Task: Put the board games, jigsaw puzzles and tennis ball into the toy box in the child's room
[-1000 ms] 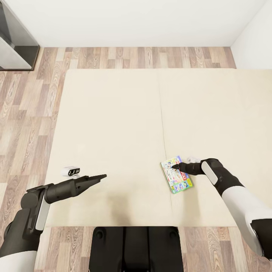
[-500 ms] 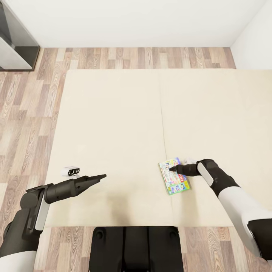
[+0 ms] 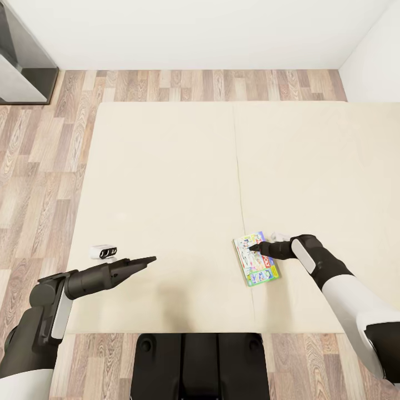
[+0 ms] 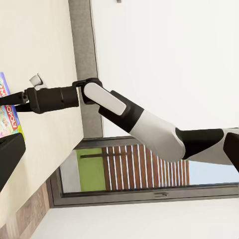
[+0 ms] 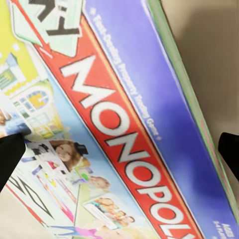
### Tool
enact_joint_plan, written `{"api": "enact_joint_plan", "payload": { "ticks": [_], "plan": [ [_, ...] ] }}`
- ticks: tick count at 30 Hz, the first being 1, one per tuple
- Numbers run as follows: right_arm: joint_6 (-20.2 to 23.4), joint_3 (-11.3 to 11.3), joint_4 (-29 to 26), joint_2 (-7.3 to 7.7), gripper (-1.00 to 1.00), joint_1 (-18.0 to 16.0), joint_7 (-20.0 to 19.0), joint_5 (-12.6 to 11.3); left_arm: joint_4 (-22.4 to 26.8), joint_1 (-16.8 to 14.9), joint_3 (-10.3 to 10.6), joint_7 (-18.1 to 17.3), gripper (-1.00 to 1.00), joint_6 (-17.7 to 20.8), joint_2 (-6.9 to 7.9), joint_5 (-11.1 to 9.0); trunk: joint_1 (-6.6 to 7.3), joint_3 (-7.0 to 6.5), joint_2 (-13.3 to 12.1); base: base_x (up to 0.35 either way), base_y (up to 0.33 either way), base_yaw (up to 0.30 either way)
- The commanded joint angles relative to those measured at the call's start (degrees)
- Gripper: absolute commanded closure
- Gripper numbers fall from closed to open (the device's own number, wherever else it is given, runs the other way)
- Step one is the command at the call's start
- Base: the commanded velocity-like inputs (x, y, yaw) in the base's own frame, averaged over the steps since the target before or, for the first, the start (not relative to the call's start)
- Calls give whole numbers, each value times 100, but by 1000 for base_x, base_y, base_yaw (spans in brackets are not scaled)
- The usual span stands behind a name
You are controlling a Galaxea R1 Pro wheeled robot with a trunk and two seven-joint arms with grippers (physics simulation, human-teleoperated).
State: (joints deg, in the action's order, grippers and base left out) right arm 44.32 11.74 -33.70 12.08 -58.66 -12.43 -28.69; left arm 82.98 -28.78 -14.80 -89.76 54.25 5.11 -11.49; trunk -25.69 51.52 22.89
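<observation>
**Early days: Monopoly game on the bed, not yet lifted**

Judging by how things lie, the task looks barely begun. The Monopoly board game lies flat on the beige bed, at about 5 o'clock in the head view, close to the mattress's near edge. The right claw is down at the box's 12 o'clock end, its tips over the cover. In the right wrist view the printed cover sits between two dark fingertips set wide apart, so the claw reads as spread around the box rather than clamped on it; whether the tips touch it cannot be told.

The left claw hangs over the bed at about 7 o'clock, well apart from the game, fingers spread wide and holding nothing.

Still ahead, as a judgement: gripping and lifting this game, carrying it to the toy box, then every other toy.
</observation>
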Motion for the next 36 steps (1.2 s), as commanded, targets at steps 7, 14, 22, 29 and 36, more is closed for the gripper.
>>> {"api": "enact_joint_plan", "payload": {
  "ticks": [7, 14, 22, 29, 36],
  "plan": [
    [-60, -75, 107, -58, -100, 4, -48, 103, -1, -4, 1, -24, -100, 60, -1, 6, -9, -23, 3, 0, 0, 0],
    [-56, -111, 121, -95, -100, 4, -49, 144, -1, -4, 1, -24, -100, 60, -1, 6, -9, -32, 3, 0, 0, 0],
    [-56, -103, 224, -249, -100, 4, -49, 144, -1, -4, 3, -24, -100, 60, -1, 8, -9, -61, 3, 0, 0, 0],
    [-55, -102, 224, -250, -100, 4, -55, 144, -1, -4, 3, -24, -100, 60, -1, 7, -9, -73, 3, 0, 0, 0],
    [-54, -102, 224, -250, -100, 4, -58, 144, -1, -4, 4, -24, -100, 60, -1, 7, -9, -91, 3, 0, 0, 0]
  ]
}}
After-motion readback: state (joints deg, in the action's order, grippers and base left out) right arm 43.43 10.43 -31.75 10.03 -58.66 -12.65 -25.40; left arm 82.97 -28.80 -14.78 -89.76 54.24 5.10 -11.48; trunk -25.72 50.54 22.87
